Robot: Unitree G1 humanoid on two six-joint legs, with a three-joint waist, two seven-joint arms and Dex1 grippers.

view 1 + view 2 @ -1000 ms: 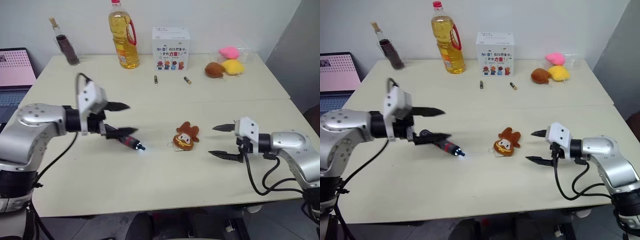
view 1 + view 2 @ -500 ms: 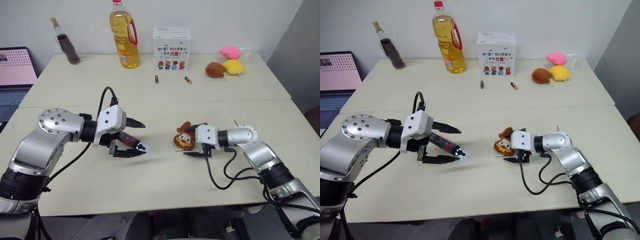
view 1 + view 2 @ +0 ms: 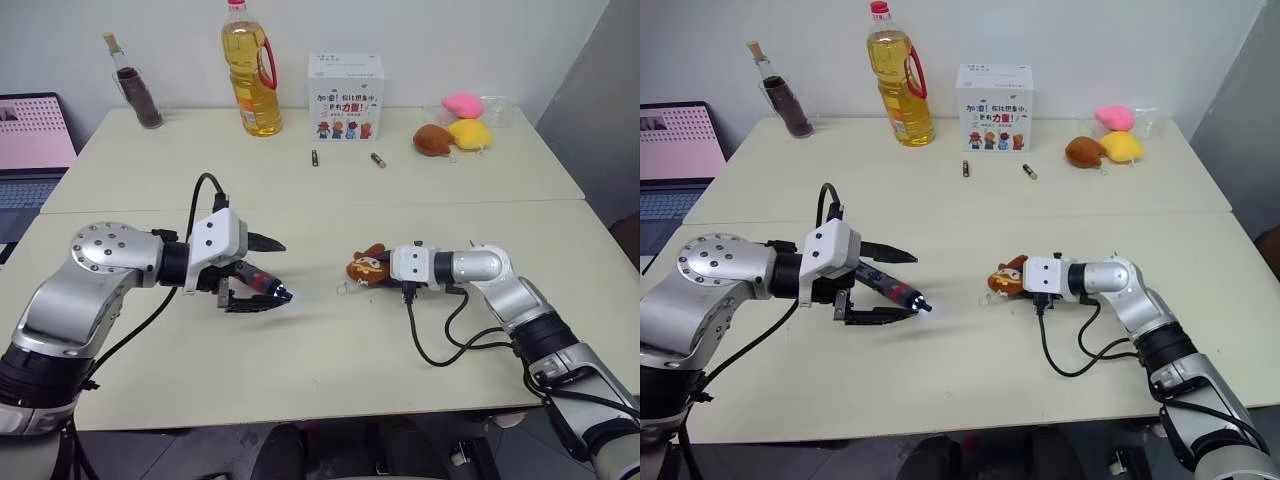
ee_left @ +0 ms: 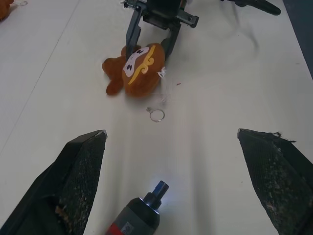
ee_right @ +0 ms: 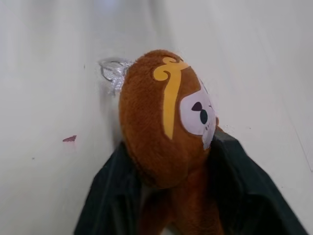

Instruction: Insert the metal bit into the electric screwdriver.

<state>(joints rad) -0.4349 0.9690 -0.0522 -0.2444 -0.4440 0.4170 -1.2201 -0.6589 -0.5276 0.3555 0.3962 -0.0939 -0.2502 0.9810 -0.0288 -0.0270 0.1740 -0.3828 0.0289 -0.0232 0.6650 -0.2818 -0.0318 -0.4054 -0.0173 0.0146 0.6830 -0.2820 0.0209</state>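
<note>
Right wrist view: right gripper [image 5: 188, 196] clamped around plush monkey [image 5: 166, 117]; left wrist view: left gripper [image 4: 171, 181] spread wide, screwdriver [image 4: 142, 215] between its fingers, frame bottom.

The electric screwdriver [image 3: 888, 289] is showing dark grey with a red band — its tip glowing blue-white. The plush monkey [image 3: 1007, 278] is wearing brown, a yellow stripe and white face, on the cream counter [image 3: 970, 370].

I'm seeing an oil bottle [image 3: 250, 70] and box [image 3: 345, 82] standing along the table's [image 3: 330, 380] far edge, a monkey plush [image 3: 366, 266] lying mid-table.
</note>
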